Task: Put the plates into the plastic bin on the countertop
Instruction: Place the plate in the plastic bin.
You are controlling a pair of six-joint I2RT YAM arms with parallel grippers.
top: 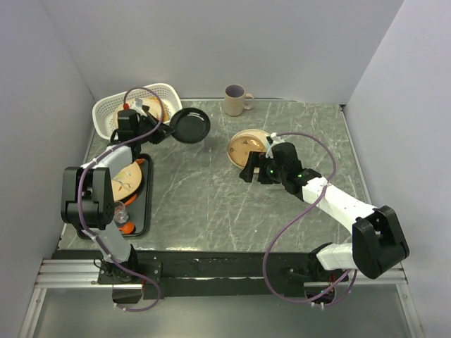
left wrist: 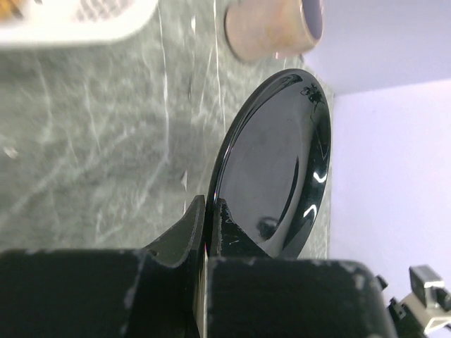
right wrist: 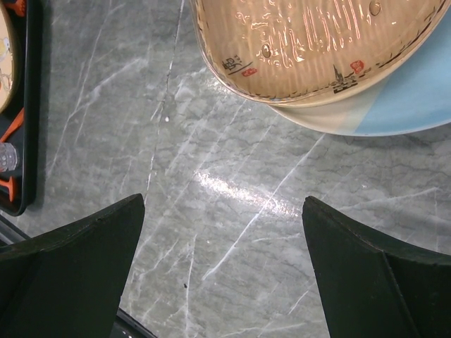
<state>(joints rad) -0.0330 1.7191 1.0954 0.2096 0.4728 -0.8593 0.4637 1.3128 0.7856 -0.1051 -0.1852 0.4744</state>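
Observation:
My left gripper [top: 166, 131] is shut on the rim of a glossy black round plate [top: 191, 125], held on edge just right of the white perforated bin [top: 111, 111]. In the left wrist view the fingers [left wrist: 194, 229] pinch that plate [left wrist: 282, 169]. A tan plate [top: 153, 110] lies in the bin, partly hidden by the arm. My right gripper [top: 255, 170] is open and empty, just in front of a tan-orange plate [top: 246, 146]. In the right wrist view that plate [right wrist: 310, 42] rests on a pale white-blue plate [right wrist: 412, 105], beyond the open gripper [right wrist: 224, 203].
A beige mug [top: 236, 100] stands at the back of the grey-green countertop [top: 204, 204]; it also shows in the left wrist view [left wrist: 271, 28]. A flat black tray [top: 143, 205] at the left holds a cream plate [top: 127, 179] and small orange items. White walls enclose the back and sides.

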